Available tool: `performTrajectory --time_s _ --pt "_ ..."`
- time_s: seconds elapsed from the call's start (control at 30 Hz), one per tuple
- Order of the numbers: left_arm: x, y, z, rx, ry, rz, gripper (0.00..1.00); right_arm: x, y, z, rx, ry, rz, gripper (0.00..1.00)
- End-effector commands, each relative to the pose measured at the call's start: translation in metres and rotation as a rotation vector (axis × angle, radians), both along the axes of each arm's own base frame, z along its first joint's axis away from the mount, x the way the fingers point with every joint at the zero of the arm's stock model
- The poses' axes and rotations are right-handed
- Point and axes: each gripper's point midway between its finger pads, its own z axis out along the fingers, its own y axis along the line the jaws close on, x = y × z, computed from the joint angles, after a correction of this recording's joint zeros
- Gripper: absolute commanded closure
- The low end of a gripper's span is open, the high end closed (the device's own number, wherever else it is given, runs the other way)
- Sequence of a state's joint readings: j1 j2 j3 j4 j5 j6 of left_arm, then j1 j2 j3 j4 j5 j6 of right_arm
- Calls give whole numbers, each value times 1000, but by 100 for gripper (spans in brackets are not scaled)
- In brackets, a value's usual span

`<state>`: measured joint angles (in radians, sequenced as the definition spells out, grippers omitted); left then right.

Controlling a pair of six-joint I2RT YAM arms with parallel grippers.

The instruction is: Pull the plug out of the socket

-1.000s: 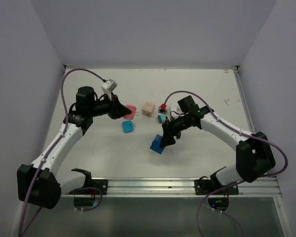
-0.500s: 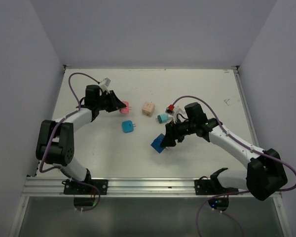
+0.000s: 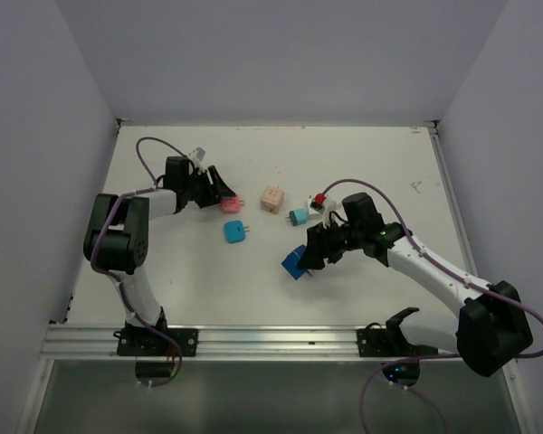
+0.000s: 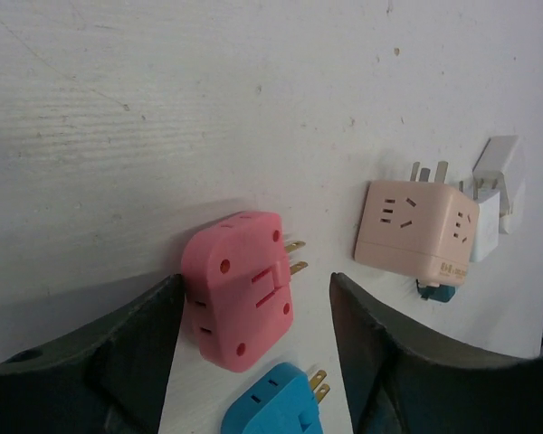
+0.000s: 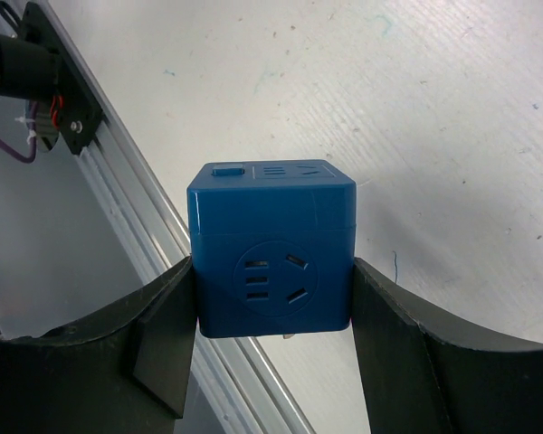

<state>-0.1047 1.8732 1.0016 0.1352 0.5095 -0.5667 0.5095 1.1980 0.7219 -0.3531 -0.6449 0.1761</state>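
A dark blue cube socket (image 5: 271, 253) sits between the jaws of my right gripper (image 5: 271, 280), which is shut on its two sides; its facing outlet has nothing in it. From above, this socket (image 3: 294, 263) hangs just over the table's front middle in the right gripper (image 3: 306, 258). A pink plug (image 4: 242, 298) with brass prongs lies flat on the table between the spread jaws of my open left gripper (image 4: 255, 287). In the top view the pink plug (image 3: 233, 205) lies at the tip of the left gripper (image 3: 223, 192).
A light blue plug (image 3: 235, 231) lies just in front of the pink one. A beige cube socket (image 3: 271, 199), a teal plug (image 3: 298, 217) and a white adapter (image 3: 319, 201) sit mid-table. An aluminium rail (image 3: 281, 336) runs along the near edge.
The left gripper has opened and the pink plug now rests on the table between its jaws. The left arm has lowered toward the table. The right gripper shifted slightly with the blue socket.
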Motion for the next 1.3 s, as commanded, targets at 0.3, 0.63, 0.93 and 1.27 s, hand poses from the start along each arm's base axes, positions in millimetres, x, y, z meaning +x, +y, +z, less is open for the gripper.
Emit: performTrajectory --time_s 0.3,0.63,0.93,1.27 --pt "-11 51 50 214 -46 167 1 58 -34 10 -203 -165 -283 100" --pt "-84 100 138 403 -185 298 0 96 -109 -2 -593 -230 -606 100" --pt "-123 132 217 504 -361 417 0 124 -103 -18 -654 -173 -635 100" --pt "-139 130 267 513 -459 424 0 121 -98 -48 -649 -120 -639 49"
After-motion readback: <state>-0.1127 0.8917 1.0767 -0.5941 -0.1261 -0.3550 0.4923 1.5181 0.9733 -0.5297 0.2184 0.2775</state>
